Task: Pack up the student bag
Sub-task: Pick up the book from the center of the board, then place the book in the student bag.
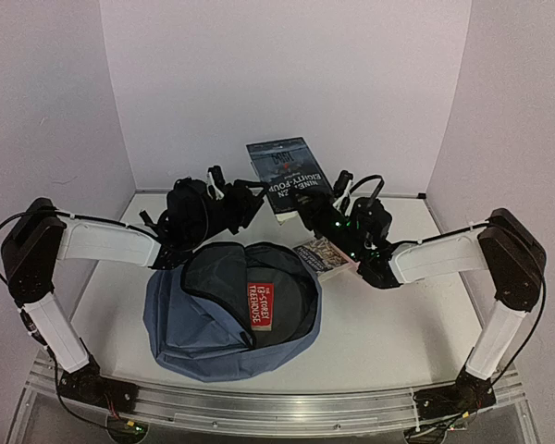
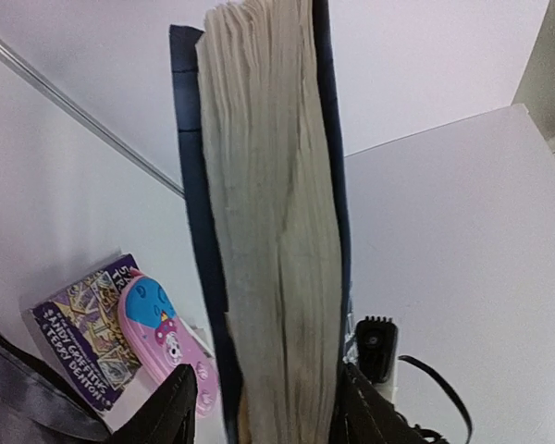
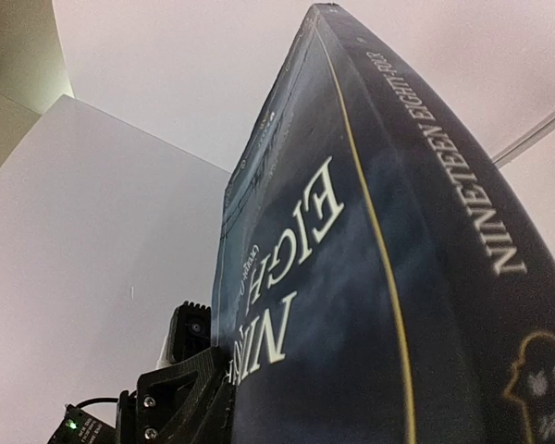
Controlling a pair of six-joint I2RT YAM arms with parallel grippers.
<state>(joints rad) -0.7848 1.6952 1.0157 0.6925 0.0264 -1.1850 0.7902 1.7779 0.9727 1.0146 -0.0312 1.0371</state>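
1. One student bag (image 1: 190, 333), overhead view: slate-blue, lying open on the table (image 1: 388, 324) between the two arms, mouth upward. One red paperback (image 1: 260, 303) is inside, so I judge one item of four packed
2. Same view, aloft behind the bag: one dark blue novel (image 1: 287, 171), upright, flanked by the left gripper (image 1: 248, 199) and the right gripper (image 1: 316, 208). It is not yet over the bag's mouth
3. Same view, on the table just beside the bag's right rim: one small colourful paperback (image 1: 326, 257), not yet packed
4. Left wrist view: the novel's page edge stands between the fingers (image 2: 171, 407). A sliver of gap shows at one cover, so these jaws are parted and not clamping. Below: one pink pencil case (image 2: 162, 338), lying on the colourful paperback
5. Right wrist view: the novel's cover and spine fill the frame. One finger (image 3: 180, 388) lies against the front cover and the other is hidden. By my reading this pincer is closed on the novel and carries it
6. Tally: books three, pencil case one, bag one. Left to pack, as I judge: the novel, the colourful paperback, the pencil case
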